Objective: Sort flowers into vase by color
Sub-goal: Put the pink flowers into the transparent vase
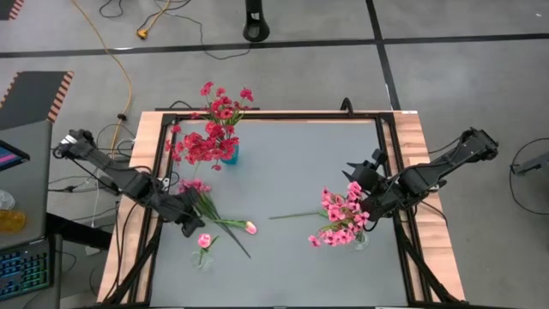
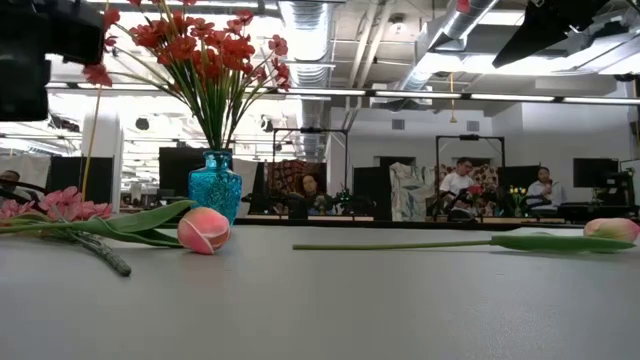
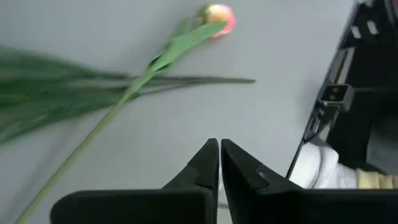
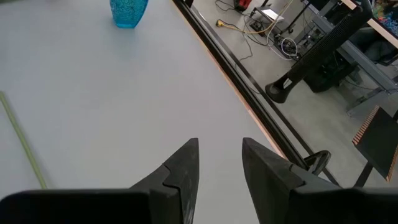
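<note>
A blue vase (image 1: 230, 155) (image 2: 214, 185) at the far left holds red flowers (image 1: 206, 142). Loose flowers lie on the table near it: a pink sprig (image 1: 196, 184) and a pale pink tulip (image 1: 250, 227) (image 3: 217, 15) on long green stems. My left gripper (image 1: 191, 227) (image 3: 219, 163) hovers shut just beside them and holds nothing. A small clear vase (image 1: 204, 256) holds one pink bloom. At the right, a clear vase (image 1: 360, 242) holds pink flowers (image 1: 339, 219), and another tulip (image 2: 610, 228) lies by it. My right gripper (image 1: 356, 172) (image 4: 219, 163) hangs open above the table, empty.
The table's black frame (image 1: 390, 163) runs along its edges, and it shows close beside the left gripper (image 3: 339, 93). Bare grey tabletop (image 1: 300, 163) lies between the two flower groups. Cables and a stand are on the floor beyond the far edge (image 4: 292, 81).
</note>
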`<action>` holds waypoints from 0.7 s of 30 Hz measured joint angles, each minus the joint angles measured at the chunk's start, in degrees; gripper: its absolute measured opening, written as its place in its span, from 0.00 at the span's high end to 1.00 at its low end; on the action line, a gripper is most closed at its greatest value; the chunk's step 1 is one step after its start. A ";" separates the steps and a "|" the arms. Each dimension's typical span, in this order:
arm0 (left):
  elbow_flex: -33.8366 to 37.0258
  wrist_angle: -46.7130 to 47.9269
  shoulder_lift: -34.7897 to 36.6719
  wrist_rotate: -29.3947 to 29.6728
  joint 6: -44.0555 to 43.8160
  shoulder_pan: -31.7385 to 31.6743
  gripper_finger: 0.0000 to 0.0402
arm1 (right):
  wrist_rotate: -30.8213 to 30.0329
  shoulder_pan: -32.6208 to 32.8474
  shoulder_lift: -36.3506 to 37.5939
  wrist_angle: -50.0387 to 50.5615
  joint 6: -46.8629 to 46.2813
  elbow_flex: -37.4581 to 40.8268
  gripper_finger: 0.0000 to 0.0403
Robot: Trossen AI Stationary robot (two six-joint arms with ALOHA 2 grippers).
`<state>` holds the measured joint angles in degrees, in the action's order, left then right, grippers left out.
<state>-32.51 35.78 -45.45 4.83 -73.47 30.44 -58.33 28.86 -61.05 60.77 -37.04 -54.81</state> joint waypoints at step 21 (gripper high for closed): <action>0.02 0.07 -14.50 3.42 -21.76 -1.62 0.67 | 0.07 -0.01 0.00 0.02 0.00 0.00 0.63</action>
<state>-32.49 35.85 -59.96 8.25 -95.23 28.82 -58.26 28.86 -61.06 60.79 -37.04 -54.81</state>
